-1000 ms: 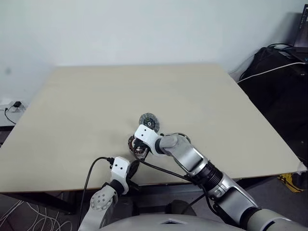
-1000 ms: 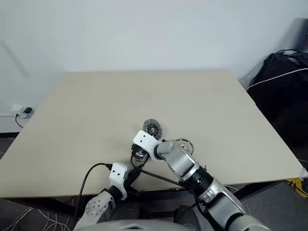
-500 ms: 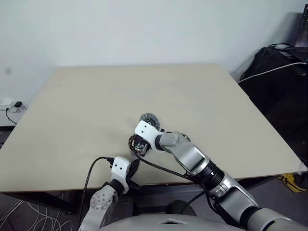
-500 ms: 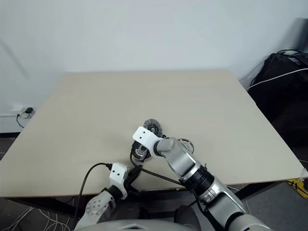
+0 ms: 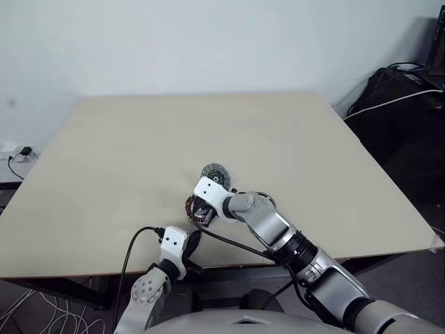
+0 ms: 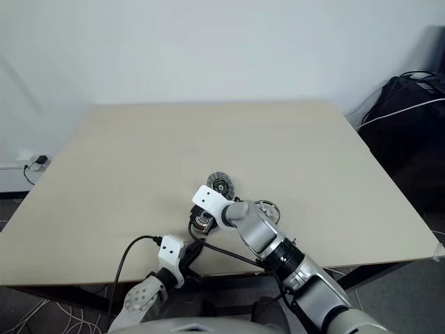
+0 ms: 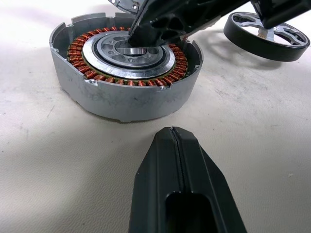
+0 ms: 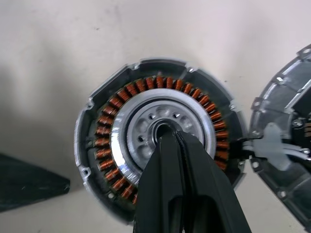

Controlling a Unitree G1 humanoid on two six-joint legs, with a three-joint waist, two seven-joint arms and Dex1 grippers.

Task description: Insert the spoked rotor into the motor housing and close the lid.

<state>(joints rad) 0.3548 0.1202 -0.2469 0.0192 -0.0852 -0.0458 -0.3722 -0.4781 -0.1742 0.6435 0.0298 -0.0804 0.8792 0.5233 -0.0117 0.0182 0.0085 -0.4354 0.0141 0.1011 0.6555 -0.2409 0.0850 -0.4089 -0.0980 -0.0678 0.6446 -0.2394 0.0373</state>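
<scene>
Both hands are clenched empty: the right hand (image 8: 170,138) tips sit in the motor housing (image 8: 158,145) centre, the left hand (image 7: 171,131) nearby

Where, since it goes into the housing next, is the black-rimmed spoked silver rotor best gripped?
Probably the rim, from above: the spoked rotor lies flat on the beige table, and gaps between its spokes would admit one finger.

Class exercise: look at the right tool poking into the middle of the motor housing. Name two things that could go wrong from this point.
1. The right tool, shut, has its tip at the silver centre of the motor housing; pressing or slipping sideways could scrape the copper windings.
2. The spoked rotor and lid lie close beside the housing, so an arm sweep might knock them away.
</scene>
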